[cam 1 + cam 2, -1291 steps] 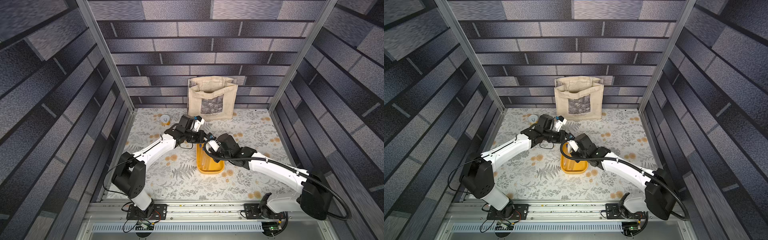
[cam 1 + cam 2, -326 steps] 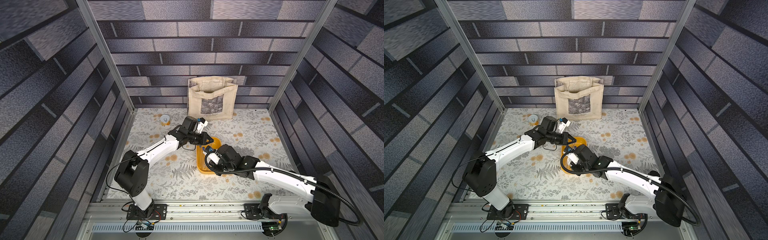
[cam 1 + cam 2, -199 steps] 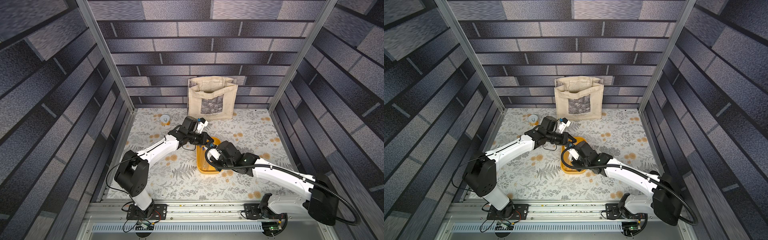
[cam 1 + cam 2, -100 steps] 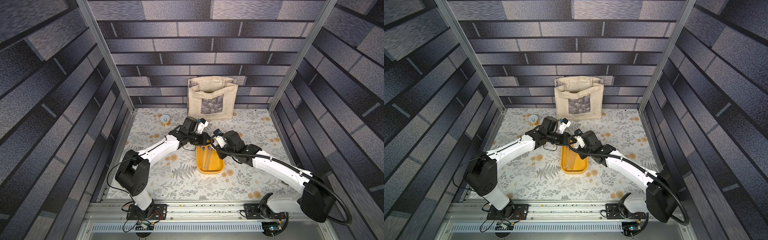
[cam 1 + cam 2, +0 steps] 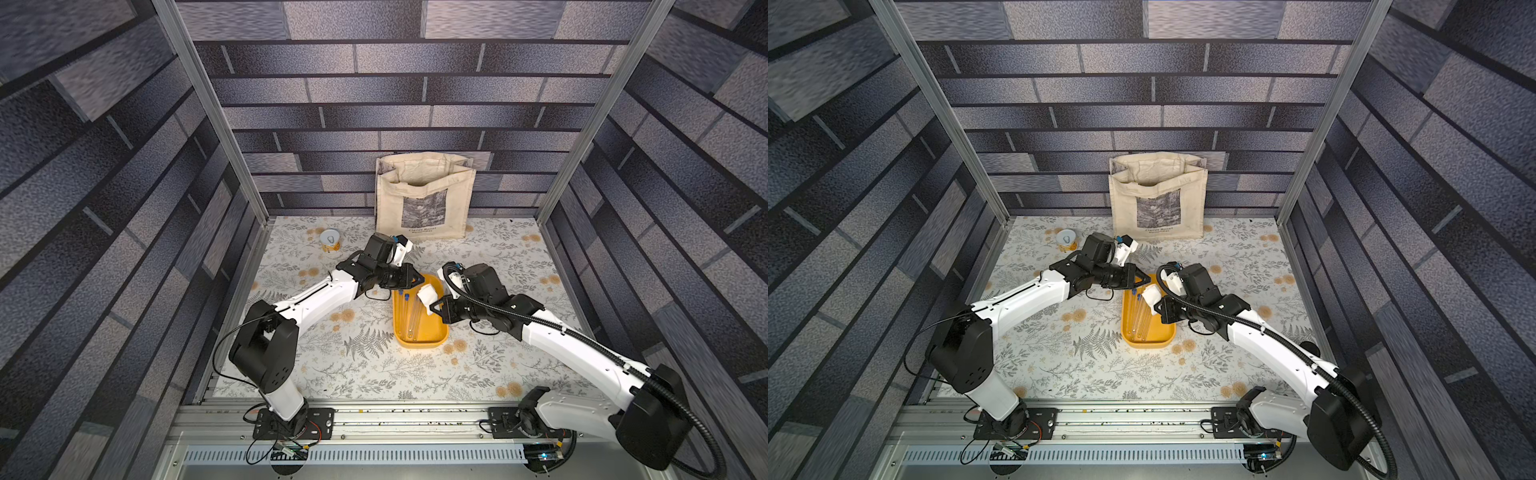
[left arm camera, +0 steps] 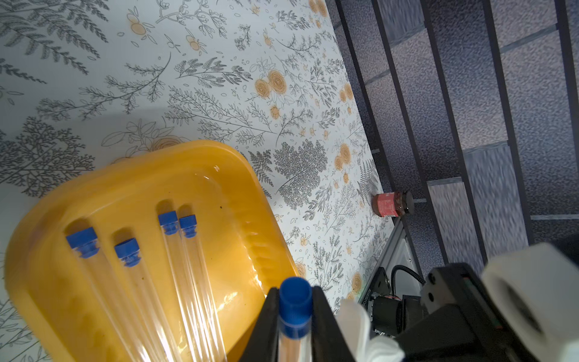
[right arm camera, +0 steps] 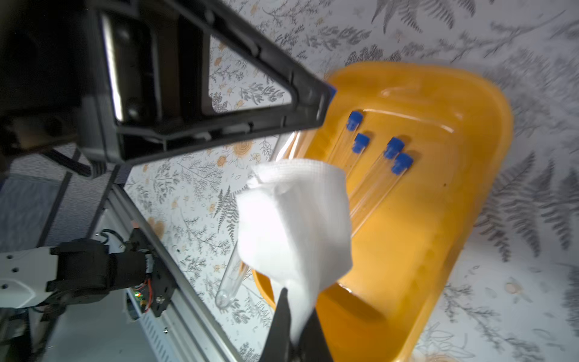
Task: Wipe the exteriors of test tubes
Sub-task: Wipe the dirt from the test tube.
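A slim clear test tube [image 6: 294, 316] with a blue cap is clamped just under the cap by the left pincer [image 6: 294, 291] and held in the air at the rim of a glossy yellow plastic tray [image 6: 188, 150]. Four more tubes [image 6: 168, 222], round-ended with the same caps, lie side by side in the tray. The right pincer [image 7: 297, 313] is closed on a loosely folded white woven cloth [image 7: 294, 219], just beside the held tube. The bench [image 5: 374, 374] has a leaf-and-flower print. A cream canvas bag [image 5: 424, 199] stands against the back wall. Small print under its grey picture seems to read "Claude Monet". The red label on a jar [image 6: 391, 203] is unreadable.
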